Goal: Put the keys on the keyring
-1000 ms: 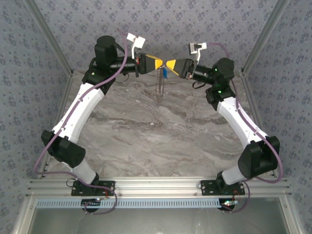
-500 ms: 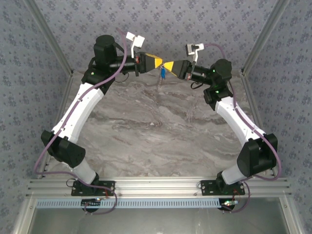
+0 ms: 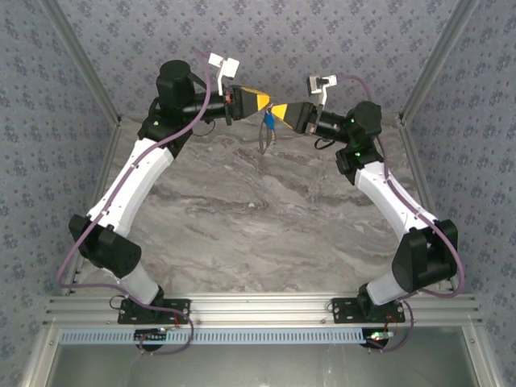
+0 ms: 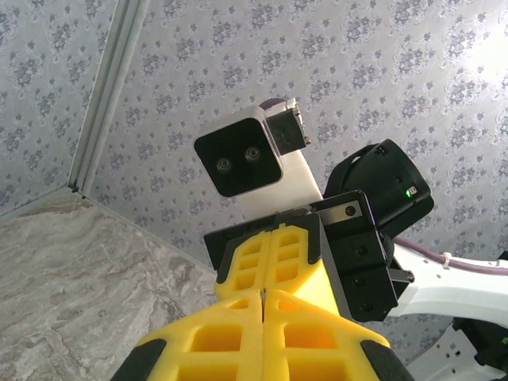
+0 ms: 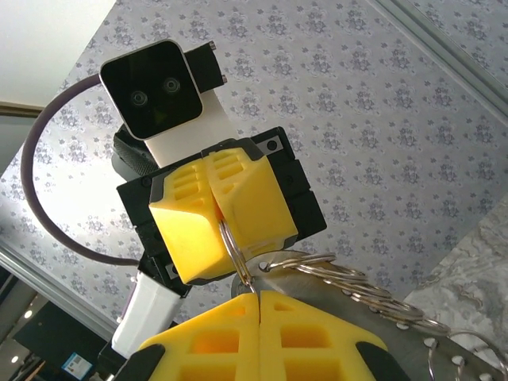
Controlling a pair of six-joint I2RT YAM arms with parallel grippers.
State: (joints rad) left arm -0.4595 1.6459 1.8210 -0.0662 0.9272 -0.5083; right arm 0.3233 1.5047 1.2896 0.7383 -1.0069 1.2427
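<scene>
Two yellow-fingered grippers meet tip to tip over the far edge of the marble table (image 3: pixel 242 234), raised above its surface. Of these, the left gripper (image 3: pixel 264 101) has its fingers pressed together on a wire ring of the keyring (image 5: pixel 333 274); the right wrist view shows the ring caught in the seam between its pads. The right gripper (image 3: pixel 276 109) is also pressed tight, its tips right at that same ring, though whether it truly nips the wire is hard to tell because its own fingers cover the spot. From the pinch the keyring fans out in several thin overlapping loops and hangs down toward the marble. The key (image 3: pixel 269 121), blue-headed, dangles just beneath the two sets of fingertips. Each wrist carries a white camera block (image 4: pixel 238 163) with two dark lenses, facing the other one. Purple cables (image 3: pixel 58 278) loop along both arms, and a small green light (image 4: pixel 409 191) glows on the right arm's black joint. Patterned grey-blue wallpaper (image 3: pixel 322 32) lines the enclosure behind, with aluminium posts (image 3: pixel 78 58) at its corners.
</scene>
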